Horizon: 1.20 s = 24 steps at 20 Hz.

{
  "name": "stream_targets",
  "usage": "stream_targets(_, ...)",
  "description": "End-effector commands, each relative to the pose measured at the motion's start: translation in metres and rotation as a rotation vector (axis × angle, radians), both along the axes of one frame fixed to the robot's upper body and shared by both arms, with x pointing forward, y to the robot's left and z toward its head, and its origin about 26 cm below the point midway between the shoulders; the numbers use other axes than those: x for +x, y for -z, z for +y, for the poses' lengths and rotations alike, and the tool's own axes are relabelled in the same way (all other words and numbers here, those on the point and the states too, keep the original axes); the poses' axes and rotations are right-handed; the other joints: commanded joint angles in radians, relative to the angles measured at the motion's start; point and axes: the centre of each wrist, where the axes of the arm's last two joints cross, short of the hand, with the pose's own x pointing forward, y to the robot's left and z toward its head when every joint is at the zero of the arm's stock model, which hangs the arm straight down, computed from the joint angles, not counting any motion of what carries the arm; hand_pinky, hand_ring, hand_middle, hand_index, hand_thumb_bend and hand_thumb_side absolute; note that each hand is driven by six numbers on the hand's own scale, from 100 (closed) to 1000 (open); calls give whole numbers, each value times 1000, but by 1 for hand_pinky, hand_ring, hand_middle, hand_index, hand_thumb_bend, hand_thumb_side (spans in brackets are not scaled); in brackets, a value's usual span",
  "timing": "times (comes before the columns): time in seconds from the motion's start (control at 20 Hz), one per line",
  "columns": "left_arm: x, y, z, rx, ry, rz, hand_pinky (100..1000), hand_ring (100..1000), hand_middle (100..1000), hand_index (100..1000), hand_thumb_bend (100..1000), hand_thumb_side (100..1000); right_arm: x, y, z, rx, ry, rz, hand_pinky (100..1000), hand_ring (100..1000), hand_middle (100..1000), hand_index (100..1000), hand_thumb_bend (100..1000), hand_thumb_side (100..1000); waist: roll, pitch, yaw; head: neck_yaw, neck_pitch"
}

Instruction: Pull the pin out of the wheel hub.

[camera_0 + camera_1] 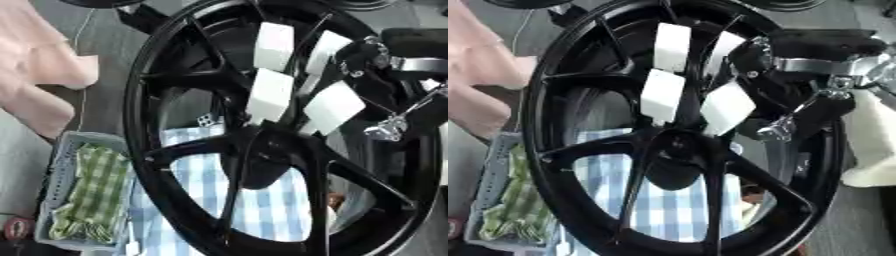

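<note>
Wheel hub, the centre of a black spoked alloy wheel, filled the view. Right robot hand, clear-tipped fingers straight, rested just above it; white block-headed pins were discernible, but progress stayed unclear.

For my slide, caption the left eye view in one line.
Right hand, clear fingertips, reaches across the black wheel at the hub; blue checked cloth behind.

Grey surface under blue-checked cloth
</note>
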Motion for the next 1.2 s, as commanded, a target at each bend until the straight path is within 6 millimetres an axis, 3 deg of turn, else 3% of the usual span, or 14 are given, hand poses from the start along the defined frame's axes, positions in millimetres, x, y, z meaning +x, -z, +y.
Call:
stream_targets(0.05, -1, -8, 0, 13, 8, -27, 864, 703, 660, 788, 174, 794, -2, -9, -3, 3, 10, -21, 219, 197, 625, 757, 252, 100, 4, -17, 0, -2, -16)
stream_targets(0.35, -1, -8, 0, 13, 8, -26, 865, 703, 659, 788, 174, 794, -2, -8, -3, 12, 10, -15, 203, 187, 590, 726, 230, 100, 2, -16, 2, -1, -18)
stream_targets(0.8, -1, -8, 0, 14, 9, -23, 867, 704, 661, 788, 176, 795, -2, -9, -2, 45, 1, 10, 163, 155, 496, 641, 104, 100, -1, -17, 2, -1, -14)
stream_targets(1.2, -2, -8, 0, 16, 10, -18, 867, 704, 662, 788, 176, 795, -2, -15, -1, 67, -13, 27, 135, 133, 461, 589, 100, 100, -4, -22, 1, 0, -13)
